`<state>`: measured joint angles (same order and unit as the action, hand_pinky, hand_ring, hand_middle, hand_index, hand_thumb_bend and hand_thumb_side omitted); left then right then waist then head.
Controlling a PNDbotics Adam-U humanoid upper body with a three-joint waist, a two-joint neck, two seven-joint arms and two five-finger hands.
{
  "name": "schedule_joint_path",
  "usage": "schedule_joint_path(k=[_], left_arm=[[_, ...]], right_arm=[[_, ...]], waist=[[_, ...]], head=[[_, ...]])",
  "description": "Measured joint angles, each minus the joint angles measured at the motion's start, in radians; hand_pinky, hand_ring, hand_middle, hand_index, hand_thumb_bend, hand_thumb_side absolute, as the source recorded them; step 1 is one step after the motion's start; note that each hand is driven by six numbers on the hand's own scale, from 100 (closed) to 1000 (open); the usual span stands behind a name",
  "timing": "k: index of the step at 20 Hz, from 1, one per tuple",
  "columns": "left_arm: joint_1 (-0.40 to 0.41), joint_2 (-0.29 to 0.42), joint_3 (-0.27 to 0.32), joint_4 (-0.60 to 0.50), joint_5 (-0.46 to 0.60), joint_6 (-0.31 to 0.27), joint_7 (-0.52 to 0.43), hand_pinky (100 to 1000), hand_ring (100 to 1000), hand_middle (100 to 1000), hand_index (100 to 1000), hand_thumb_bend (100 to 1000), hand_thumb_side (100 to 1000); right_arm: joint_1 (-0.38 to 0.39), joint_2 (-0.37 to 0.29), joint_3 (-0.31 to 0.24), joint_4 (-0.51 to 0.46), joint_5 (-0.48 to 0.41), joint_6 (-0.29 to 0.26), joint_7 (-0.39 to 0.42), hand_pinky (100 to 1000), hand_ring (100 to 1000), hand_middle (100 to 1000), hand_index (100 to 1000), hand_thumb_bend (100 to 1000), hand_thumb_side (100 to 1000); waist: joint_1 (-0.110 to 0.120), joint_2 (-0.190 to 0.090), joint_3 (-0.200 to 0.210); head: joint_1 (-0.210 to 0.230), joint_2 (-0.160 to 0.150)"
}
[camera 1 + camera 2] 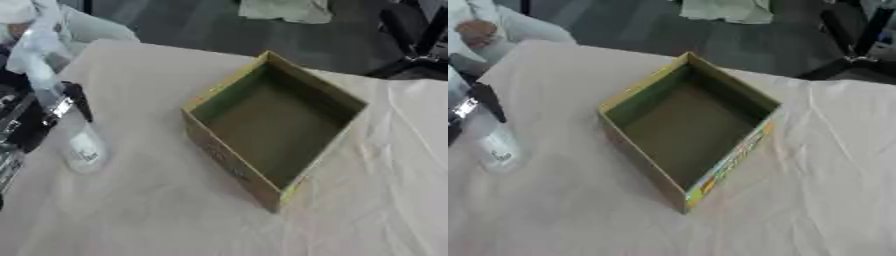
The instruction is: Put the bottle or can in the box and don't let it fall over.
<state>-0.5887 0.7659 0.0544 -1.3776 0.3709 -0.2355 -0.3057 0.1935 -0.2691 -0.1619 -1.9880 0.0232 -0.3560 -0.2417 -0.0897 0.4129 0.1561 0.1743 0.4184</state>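
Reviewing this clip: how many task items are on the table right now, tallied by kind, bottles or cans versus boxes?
Clear bottle, held by the left hand at the table's left edge: 1
Open cardboard box, empty inside: 1
Cans: 0
Total: 2

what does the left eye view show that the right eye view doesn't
Only the left eye view shows the full height of the clear bottle, with the left hand curled round it and its cap end up at the top left corner. Only the right eye view shows the colourful printed stripe along the box's near right wall. Both share the open, empty cardboard box on the cloth-covered table and the bottle's base resting left of it.
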Motion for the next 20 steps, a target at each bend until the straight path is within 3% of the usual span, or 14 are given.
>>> schedule_joint_path(k=[20], left_arm=[[0.002,0.000,-0.008,-0.155,0.106,0.016,0.009,491,283,388,172,100,568]], right_arm=[[0.002,-0.008,-0.007,0.000,-0.013,-0.005,0.004,949,1000,1000,918,100,576]], waist=[[0.008,-0.002,0.003]], head=[[-0.009,0.008]])
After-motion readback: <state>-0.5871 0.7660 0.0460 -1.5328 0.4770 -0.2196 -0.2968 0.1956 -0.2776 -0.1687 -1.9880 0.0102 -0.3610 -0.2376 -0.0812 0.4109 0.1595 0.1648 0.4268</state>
